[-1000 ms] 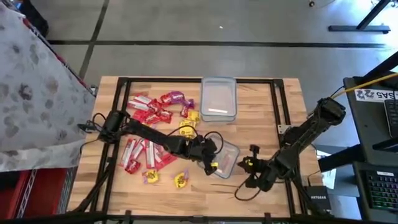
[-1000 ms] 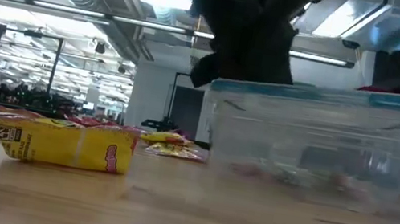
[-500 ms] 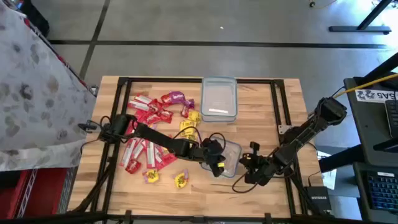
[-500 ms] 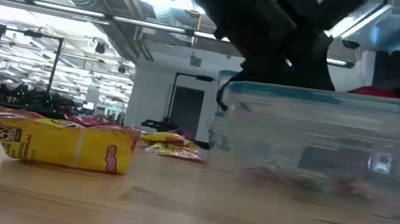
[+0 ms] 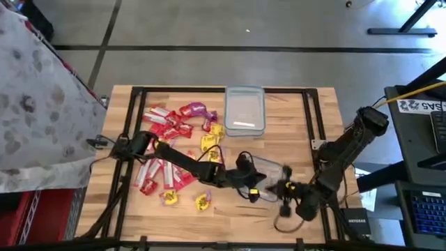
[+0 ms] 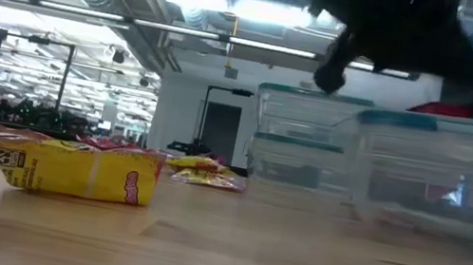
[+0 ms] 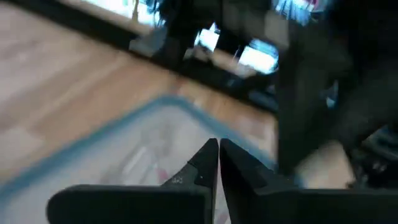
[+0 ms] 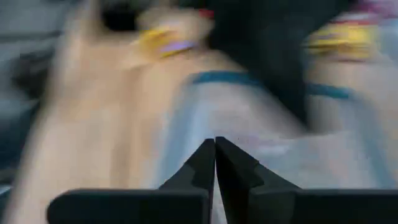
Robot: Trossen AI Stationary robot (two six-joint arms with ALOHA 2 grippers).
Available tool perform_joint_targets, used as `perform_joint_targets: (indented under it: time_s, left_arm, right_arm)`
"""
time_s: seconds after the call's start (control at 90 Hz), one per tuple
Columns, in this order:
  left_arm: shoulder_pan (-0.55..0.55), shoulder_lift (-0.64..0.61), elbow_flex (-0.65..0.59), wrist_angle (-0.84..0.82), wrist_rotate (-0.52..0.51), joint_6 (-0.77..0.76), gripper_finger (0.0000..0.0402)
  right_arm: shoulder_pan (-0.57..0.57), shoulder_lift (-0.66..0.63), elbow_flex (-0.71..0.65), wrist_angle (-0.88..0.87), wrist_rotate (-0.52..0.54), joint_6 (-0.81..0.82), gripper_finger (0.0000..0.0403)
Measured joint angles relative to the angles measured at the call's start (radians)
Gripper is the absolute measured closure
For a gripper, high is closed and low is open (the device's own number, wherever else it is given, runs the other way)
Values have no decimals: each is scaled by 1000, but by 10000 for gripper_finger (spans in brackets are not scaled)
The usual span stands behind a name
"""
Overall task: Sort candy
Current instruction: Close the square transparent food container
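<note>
The candy lies in a pile on the table's left half: red packets (image 5: 164, 125), yellow ones (image 5: 209, 143) and a purple one (image 5: 197, 109). One yellow packet (image 6: 71, 169) lies flat near the front edge. A small clear tub with a blue rim (image 5: 272, 169) stands right of centre, and a few sweets show dimly on its floor (image 7: 146, 162). My left gripper (image 5: 259, 185) is shut at the tub's near left side, its tips over the tub's inside (image 7: 217, 146). My right gripper (image 5: 283, 189) is shut at the tub's near right side (image 8: 214, 144). My left gripper's shut fingers (image 7: 205, 165) reach in over the tub's blue rim (image 7: 186, 109) from the table's left. Whether they touch its wall or floor I cannot tell. My right gripper's shut fingers (image 8: 205, 165) stand over the same tub, near its rim (image 8: 230, 79). That view is blurred, so contact cannot be told.
A larger clear tub (image 5: 245, 110) stands at the table's far middle; it shows behind the small one in the low view (image 6: 302, 144). A black metal frame (image 5: 310, 118) runs around the tabletop. Bare wood lies along the near edge (image 5: 237, 223).
The small tub has slid along the table toward the right edge, staying upright. My left gripper has stretched toward the right edge along with it.
</note>
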Motion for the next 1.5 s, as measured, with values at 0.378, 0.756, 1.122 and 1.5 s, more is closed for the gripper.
perform_joint_targets:
  time_s: [0.378, 0.756, 1.122, 1.5]
  left_arm:
    - [62, 0, 35, -355, 147, -138, 401]
    - [-40, -2, 91, -300, 284, -209, 401]
    - [-29, -9, 212, -368, 73, -9, 401]
    - [118, -9, 87, -550, 208, -129, 402]
  right_arm:
    - [-2, 126, -1, -21, -257, 42, 403]
    - [-2, 72, -3, -271, -123, 85, 403]
    - [6, -27, -2, -144, -195, 17, 403]
    - [6, 167, -2, -13, -66, -38, 403]
